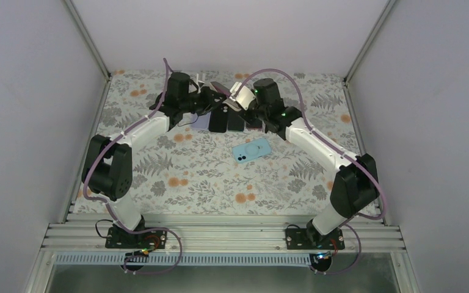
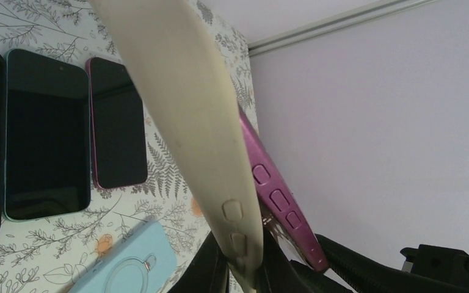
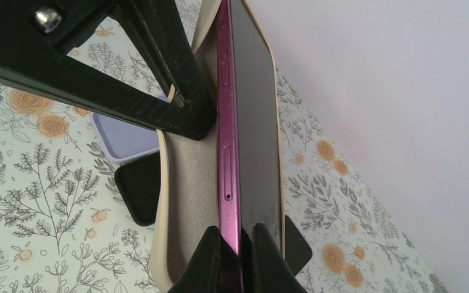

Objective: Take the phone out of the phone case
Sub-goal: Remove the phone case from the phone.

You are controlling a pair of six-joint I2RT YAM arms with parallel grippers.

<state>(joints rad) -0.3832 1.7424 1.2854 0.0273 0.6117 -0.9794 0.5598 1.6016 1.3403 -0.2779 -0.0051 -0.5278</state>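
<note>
Phone (image 3: 229, 152) partly out of case (image 2: 183, 122)

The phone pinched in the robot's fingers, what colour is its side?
The phone has a magenta-pink side. The right wrist view shows it best.

Left arm (image 1: 143, 127), right arm (image 1: 317, 144): white link shells, bulky black joint housings (image 1: 107, 168). Purple cables (image 1: 278, 71) run along each, looping loose at 12 o'clock end. Black base plates (image 1: 310, 237) at 6 o'clock, red-orange wiring beside them. Green lights (image 1: 256, 91) on right arm's upper joints. Right gripper (image 3: 238, 250) fingers (image 3: 210, 262) matte black. Silver screw (image 3: 47, 15) in black bracket, 11 o'clock in right wrist view.
</note>
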